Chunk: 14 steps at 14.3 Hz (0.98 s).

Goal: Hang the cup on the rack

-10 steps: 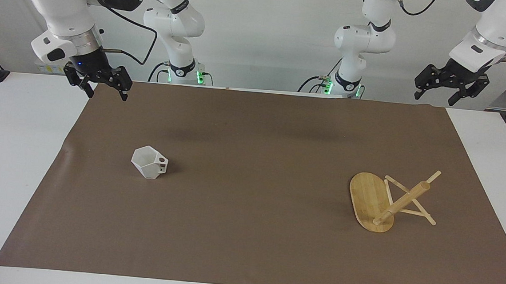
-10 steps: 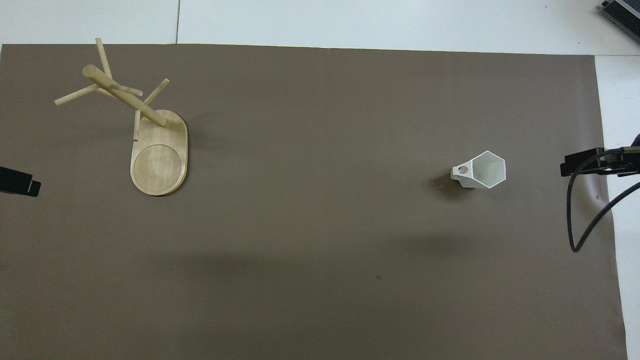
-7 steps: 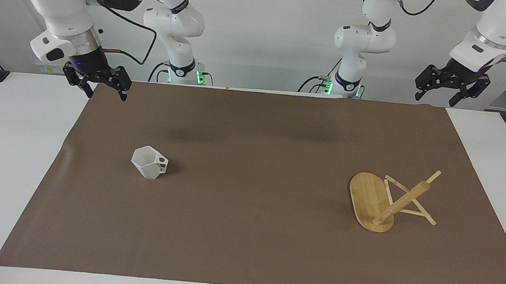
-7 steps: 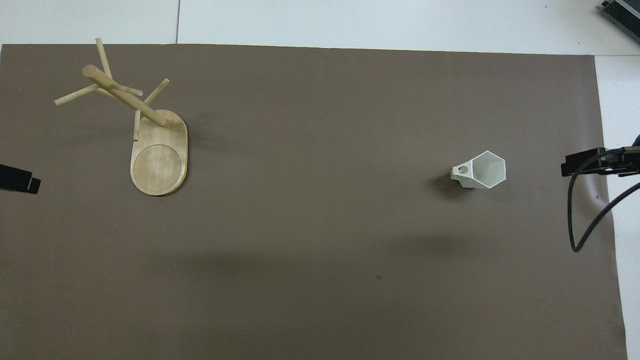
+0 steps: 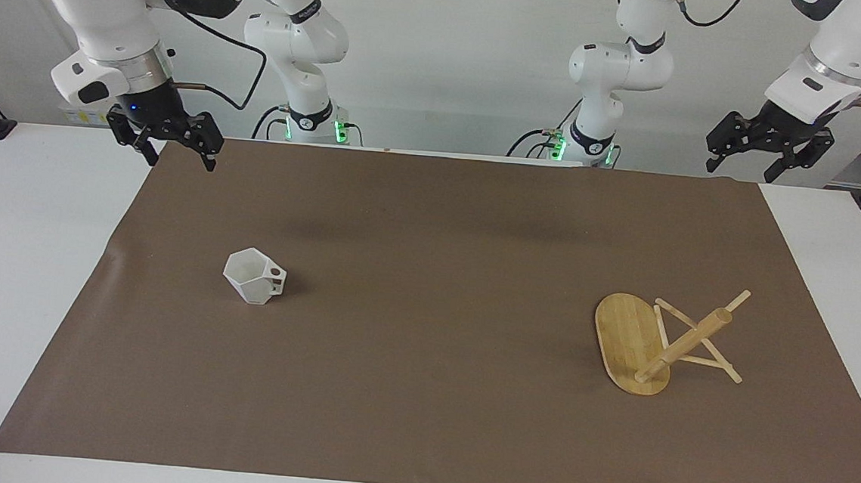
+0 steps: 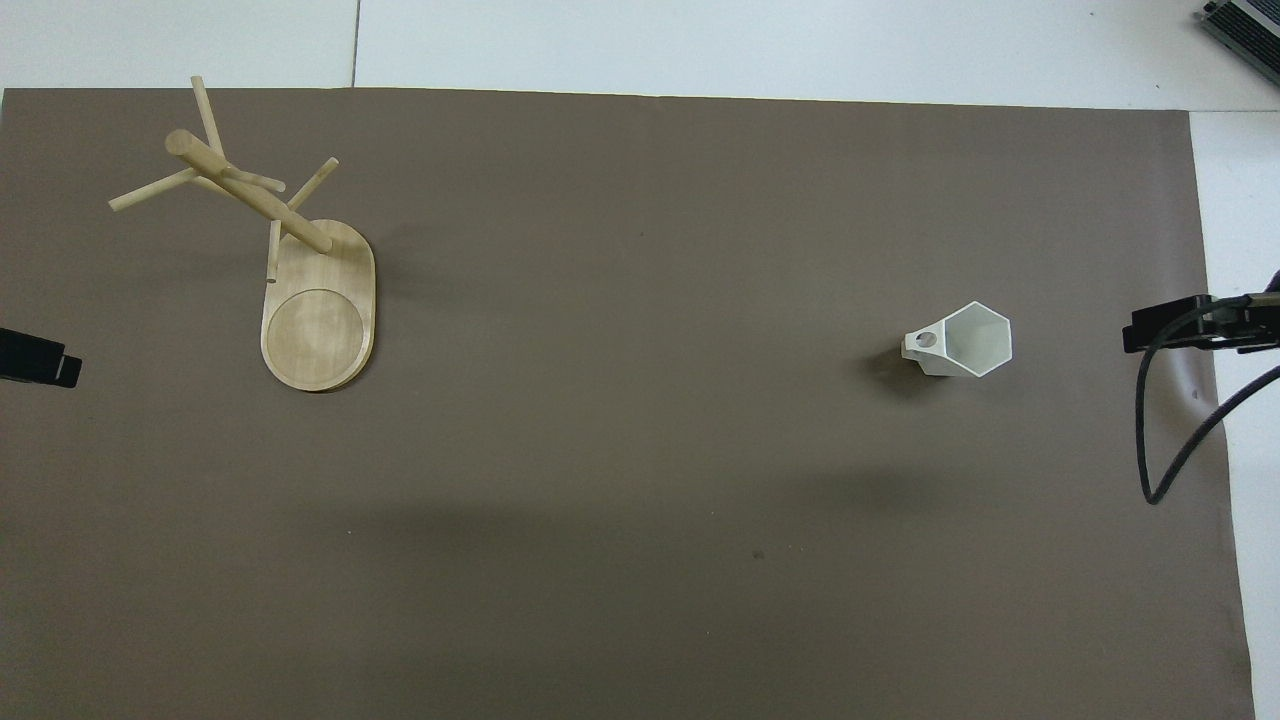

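- Hanging in the air at the right arm's end of the table, the right gripper [image 5: 164, 149] sits above the middle of the brown mat's end; its two dark fingers are spread apart with nothing between them. In the overhead view only its dark tip [image 6: 1195, 328] shows at the mat's edge.
- Next along the facing view, the cup [image 5: 254, 276] stands upright on the mat toward the right arm's end, roughly midway between the table's robot edge and its outer edge. Its six-sided mouth faces up, and its small square handle [image 5: 276, 277] points along the table's length toward the left arm's end. From overhead the cup [image 6: 965, 340] shows the same, handle turned toward the rack.
- Well apart from the cup, toward the left arm's end, the rack [image 5: 662, 341] rests on the mat with its oval base flat. From overhead the base's [image 6: 320, 320] long axis runs from the robots' edge toward the outer edge, and the post rises from the outer end with thin pegs crossing it.
- Last, the left gripper [image 5: 766, 151] hangs over the middle of the mat's other end, fingers parted and empty. The cup is on the mat, not on the rack.
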### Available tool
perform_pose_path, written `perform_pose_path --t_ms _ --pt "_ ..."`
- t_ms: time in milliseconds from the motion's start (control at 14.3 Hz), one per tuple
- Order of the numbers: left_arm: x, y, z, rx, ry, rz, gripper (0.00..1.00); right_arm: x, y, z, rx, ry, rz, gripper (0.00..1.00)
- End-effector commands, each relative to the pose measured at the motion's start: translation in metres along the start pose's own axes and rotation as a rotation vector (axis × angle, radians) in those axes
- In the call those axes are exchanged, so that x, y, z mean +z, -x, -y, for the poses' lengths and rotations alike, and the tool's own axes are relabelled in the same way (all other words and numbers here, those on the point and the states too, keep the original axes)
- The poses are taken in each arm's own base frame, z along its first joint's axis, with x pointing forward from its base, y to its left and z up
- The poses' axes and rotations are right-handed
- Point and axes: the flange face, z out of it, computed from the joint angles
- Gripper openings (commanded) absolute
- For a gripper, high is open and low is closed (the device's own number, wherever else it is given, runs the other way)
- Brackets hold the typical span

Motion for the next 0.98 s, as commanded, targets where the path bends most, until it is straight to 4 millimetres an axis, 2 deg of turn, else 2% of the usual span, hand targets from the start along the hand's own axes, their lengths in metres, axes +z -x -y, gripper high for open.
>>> perform_pose_path --t_ms 0,210,420,630,910 --pt "0.000 0.009 0.010 -0.029 0.006 -0.008 1.00 -0.001 0.003 -0.002 -0.017 -0.020 -0.004 1.00" --pt "0.000 0.009 0.009 -0.028 0.006 -0.008 1.00 0.002 0.000 -0.003 -0.018 -0.019 -0.010 1.00" --pt "0.000 0.009 0.010 -0.031 0.006 -0.008 1.00 0.018 -0.009 -0.003 -0.024 -0.017 -0.021 1.00" --pt "0.000 0.009 0.009 -0.028 0.006 -0.008 1.00 0.044 -0.023 -0.003 -0.027 -0.015 -0.028 1.00" --pt "0.000 0.009 0.010 -0.031 0.006 -0.008 1.00 0.095 -0.049 -0.002 -0.028 -0.027 -0.017 1.00"
